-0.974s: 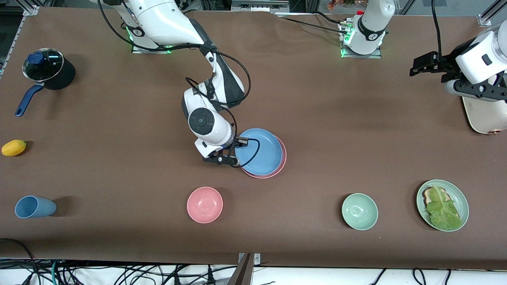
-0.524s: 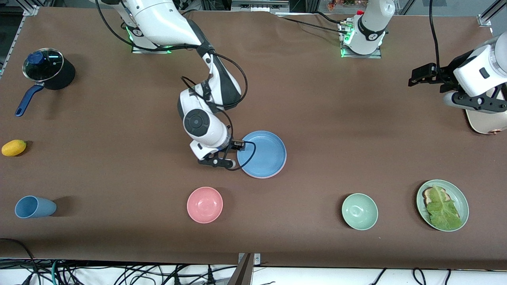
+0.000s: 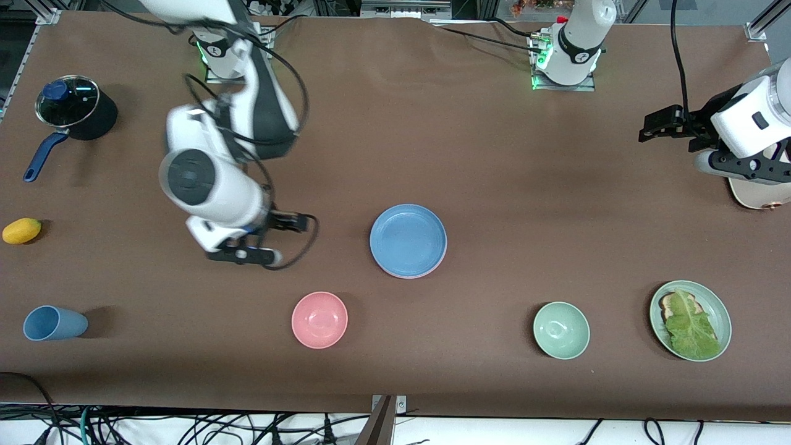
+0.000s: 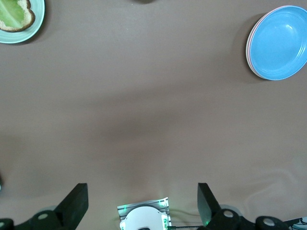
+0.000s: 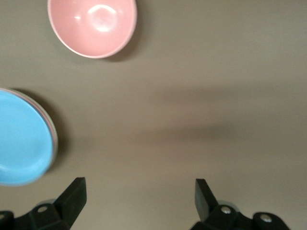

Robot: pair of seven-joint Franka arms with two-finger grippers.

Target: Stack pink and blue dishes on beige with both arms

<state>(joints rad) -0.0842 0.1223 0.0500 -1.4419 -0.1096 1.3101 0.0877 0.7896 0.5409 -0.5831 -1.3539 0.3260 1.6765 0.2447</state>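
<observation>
The blue plate sits on the pink plate; both look stiff, light and slick, best pinched at the rim. Right end effector over bare surface and left end effector likewise, both spread and empty.

The front view looks steeply down from high across the desk, taking in its whole top with the blue plate near mid-frame. Both wrist views look straight down from above the desk: the left from higher, the right closer. All three share the blue plate.
</observation>
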